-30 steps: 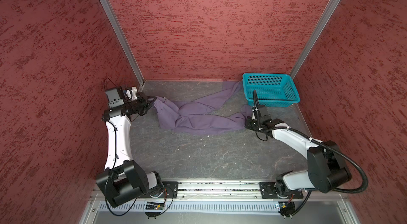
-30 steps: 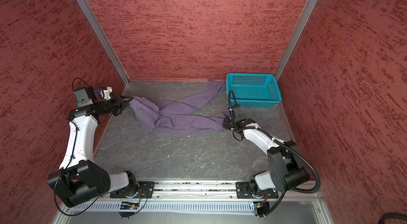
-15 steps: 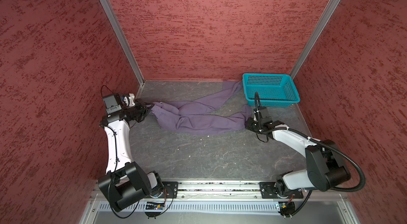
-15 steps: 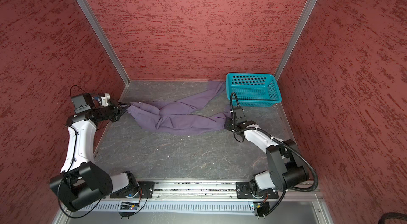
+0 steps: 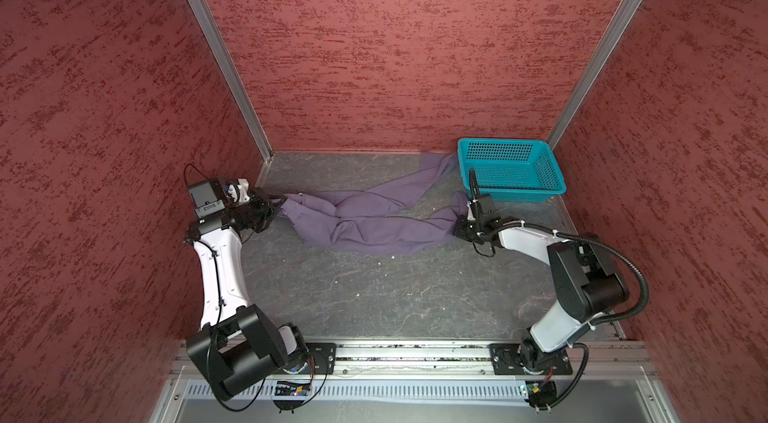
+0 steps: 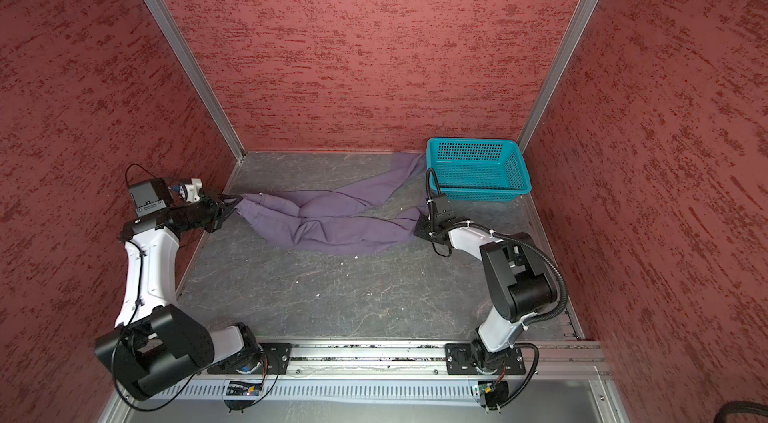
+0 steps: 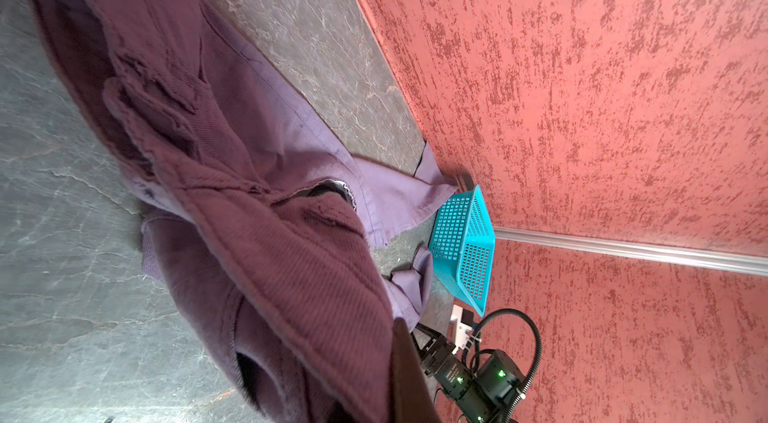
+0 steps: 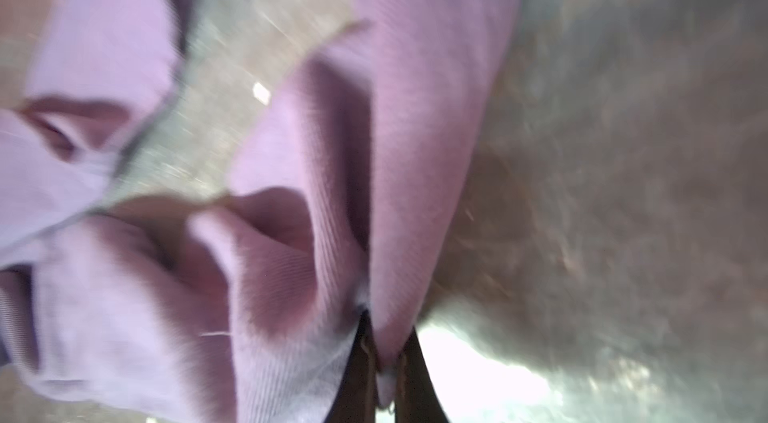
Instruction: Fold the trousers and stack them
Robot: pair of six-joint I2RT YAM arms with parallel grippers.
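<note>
Left gripper [image 5: 277,209] clamped on the waist end of the trousers [image 5: 365,219], at the far left of the table [image 5: 374,300]; right gripper [image 5: 460,229] pinched shut on the end of the nearer leg, right of centre; cloth shows between its fingers [image 8: 357,375] in the right wrist view; trousers stretched left to right between both grippers, creased mid-span, mostly resting on the table; farther leg runs to the far right, its end just beside the teal basket [image 5: 519,194]; contact there unclear.
</note>
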